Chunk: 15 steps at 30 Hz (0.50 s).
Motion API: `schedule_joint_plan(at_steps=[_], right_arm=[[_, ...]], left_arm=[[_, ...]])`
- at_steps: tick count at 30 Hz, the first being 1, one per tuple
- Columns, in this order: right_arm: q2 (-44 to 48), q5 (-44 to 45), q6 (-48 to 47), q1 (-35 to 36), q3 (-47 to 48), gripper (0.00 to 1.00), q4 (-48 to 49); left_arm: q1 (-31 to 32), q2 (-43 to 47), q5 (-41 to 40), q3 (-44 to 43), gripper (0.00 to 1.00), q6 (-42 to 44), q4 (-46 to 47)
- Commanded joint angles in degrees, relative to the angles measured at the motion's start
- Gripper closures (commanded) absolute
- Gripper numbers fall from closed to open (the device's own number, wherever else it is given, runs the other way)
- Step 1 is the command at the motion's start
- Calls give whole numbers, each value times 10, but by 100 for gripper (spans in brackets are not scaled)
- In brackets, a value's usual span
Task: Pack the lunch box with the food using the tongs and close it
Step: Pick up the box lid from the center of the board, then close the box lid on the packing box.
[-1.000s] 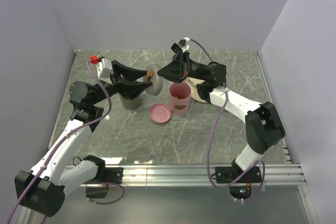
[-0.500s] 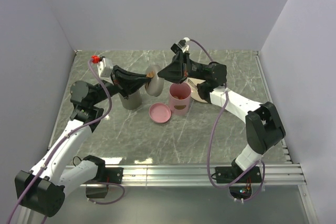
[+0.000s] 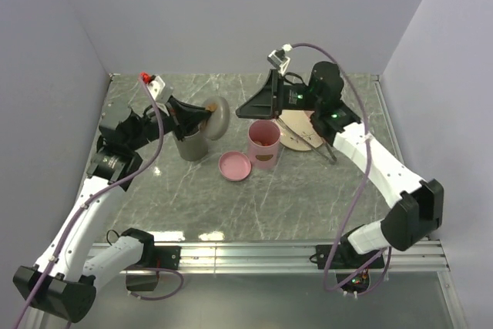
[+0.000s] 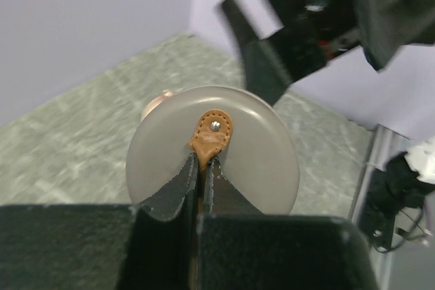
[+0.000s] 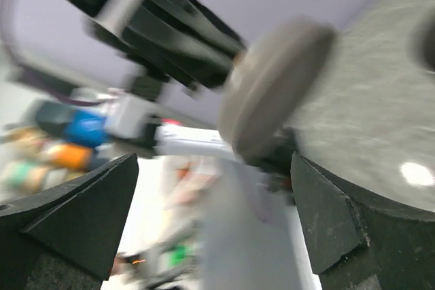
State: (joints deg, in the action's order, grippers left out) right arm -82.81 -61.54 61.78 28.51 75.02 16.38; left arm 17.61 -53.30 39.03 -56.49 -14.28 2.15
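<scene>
Left fingers (image 4: 178, 188) are pressed together on the brown strap (image 4: 211, 134) of a grey lid (image 4: 258, 168). The pinch sits at the strap's lower end, and the lid hangs face-on to the wrist camera, off the tabletop (image 3: 308, 198). In the overhead view this lid is in the air just above the grey canister (image 3: 191, 146), toward its 1 o'clock. Right fingers (image 5: 75, 215) are spread as wide as they go, with nothing between them. They hang in the air at about 12 o'clock of the lunch box (image 3: 263, 144) and face the grey lid across a clear gap. The lunch box stands upright and uncovered near the centre of the tabletop, at 3 o'clock of the grey canister. Its pink lid (image 3: 233, 166) lies flat on the tabletop just beside it at 8 o'clock. The tongs (image 3: 327, 152) lie at the plate (image 3: 286, 142), at 3 o'clock of the lunch box, with no fingers on them. I cannot make out the food on the plate, but some orange-red food shows inside the box. Judgement: the step in hand concerns only the grey lid, and packing appears already begun. The next move calls for the empty right fingers to swing to 3 o'clock, drop onto the tongs and close around both thin arms. The left arm needs to park the grey lid clear of the box.
</scene>
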Motion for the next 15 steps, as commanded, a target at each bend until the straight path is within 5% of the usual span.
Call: schedule_joint_plan(at_steps=[1,7,15], right_arm=[[48,63,-284,-27,41,0,-294],[84,330,-608,-32,123,0,-548],[143,476,-734,-35,124,0,-650]], left_arm=[[-16,-2,-84,-56,100,80,-143],[-35,-79,-159,-157,100,181,-322],[-36,-237,-273,-291,99,232,-449]])
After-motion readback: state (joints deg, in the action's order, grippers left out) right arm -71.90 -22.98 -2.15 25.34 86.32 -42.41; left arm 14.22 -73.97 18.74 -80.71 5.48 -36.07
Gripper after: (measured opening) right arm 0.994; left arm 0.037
